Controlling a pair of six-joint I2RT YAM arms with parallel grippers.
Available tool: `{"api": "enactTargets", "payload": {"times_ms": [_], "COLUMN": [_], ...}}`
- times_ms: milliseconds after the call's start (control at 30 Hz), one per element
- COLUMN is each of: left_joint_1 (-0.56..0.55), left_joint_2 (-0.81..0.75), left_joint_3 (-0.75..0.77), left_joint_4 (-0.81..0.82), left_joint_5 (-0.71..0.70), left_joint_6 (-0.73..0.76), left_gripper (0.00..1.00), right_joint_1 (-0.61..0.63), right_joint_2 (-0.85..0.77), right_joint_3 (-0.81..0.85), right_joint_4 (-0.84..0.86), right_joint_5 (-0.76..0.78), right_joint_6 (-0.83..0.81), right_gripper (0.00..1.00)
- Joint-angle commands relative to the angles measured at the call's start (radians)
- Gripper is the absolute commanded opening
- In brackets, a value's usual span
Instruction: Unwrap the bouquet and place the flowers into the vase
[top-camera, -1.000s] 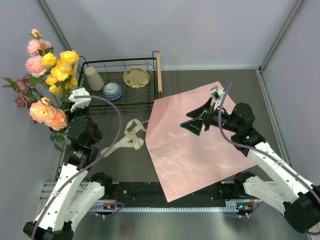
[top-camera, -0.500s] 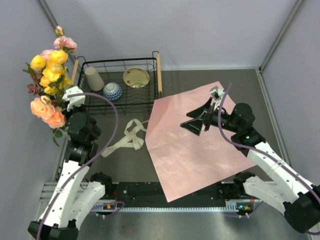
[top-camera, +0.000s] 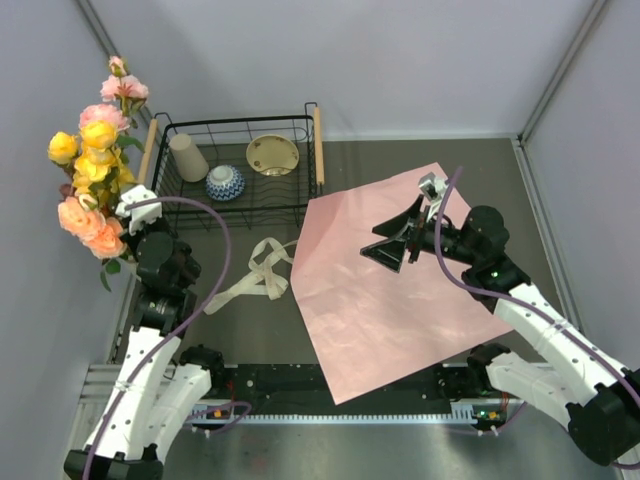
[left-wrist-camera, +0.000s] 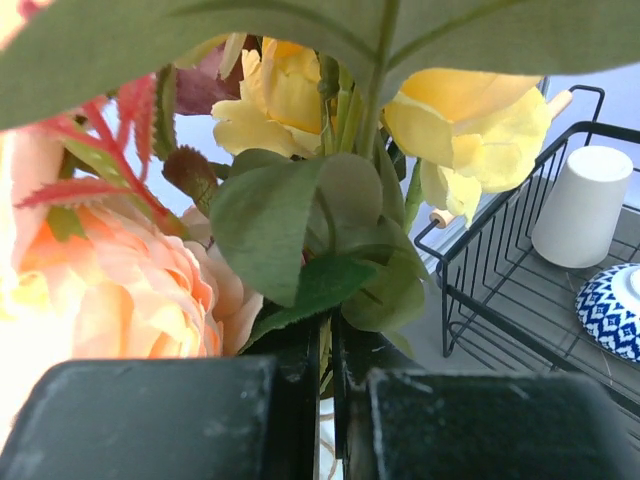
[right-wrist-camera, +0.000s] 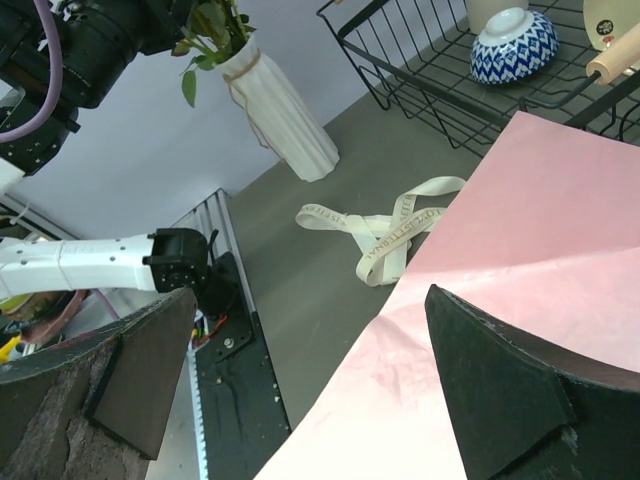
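Note:
My left gripper (left-wrist-camera: 328, 345) is shut on the green stems of the flowers (top-camera: 92, 170), a bunch of pink, orange and yellow roses held up at the far left by the wall. The cream ribbed vase (right-wrist-camera: 278, 125) stands on the table below the left arm, with green leaves (right-wrist-camera: 213, 22) hanging just above its rim. In the top view the arm hides the vase. The bouquet's paper (top-camera: 400, 290) lies open and flat, pink side up. Its cream ribbon (top-camera: 258, 272) lies loose beside it. Over the paper, my right gripper (top-camera: 395, 245) hangs open and holds nothing.
A black wire basket (top-camera: 300, 180) at the back holds a plain beige cup (top-camera: 187, 157), a blue-and-white bowl (top-camera: 225, 182) and a cream dish (top-camera: 272, 155). Grey walls close in on both sides. The arm bases and a rail run along the near edge.
The left arm has turned the flowers a little and lowered them slightly. The right arm, the paper and the ribbon have not moved.

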Motion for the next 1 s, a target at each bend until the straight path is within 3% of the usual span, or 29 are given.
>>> {"api": "enactTargets", "payload": {"times_ms": [0,100,267,500,767,967], "left_joint_1": [0.009,0.009,0.009,0.009,0.009,0.009], "left_joint_2": [-0.009,-0.001,-0.003,-0.044,-0.072,-0.078], "left_joint_3": [-0.028,0.007,0.096,0.159,0.170,0.207], "left_joint_4": [-0.060,-0.092,-0.245,-0.385,-0.405,-0.416], "left_joint_5": [-0.061,-0.060,0.012,0.129,0.101,0.111], "left_joint_6": [-0.058,-0.086,-0.178,-0.245,-0.245,-0.250], "left_gripper": [0.00,0.02,0.35,0.59,0.57,0.62], "right_joint_1": [-0.001,-0.001,-0.001,0.000,0.000,0.000], "right_joint_2": [0.005,0.012,0.023,0.043,0.063,0.061], "right_joint_3": [0.002,0.002,0.005,0.005,0.013,0.012], "right_joint_4": [0.055,0.063,0.075,0.098,0.122,0.121], "right_joint_5": [-0.017,-0.021,-0.022,-0.030,-0.042,-0.044], "right_joint_6": [-0.007,-0.001,0.011,0.030,0.053,0.057], "right_gripper": [0.99,0.99,0.99,0.99,0.99,0.99]}}
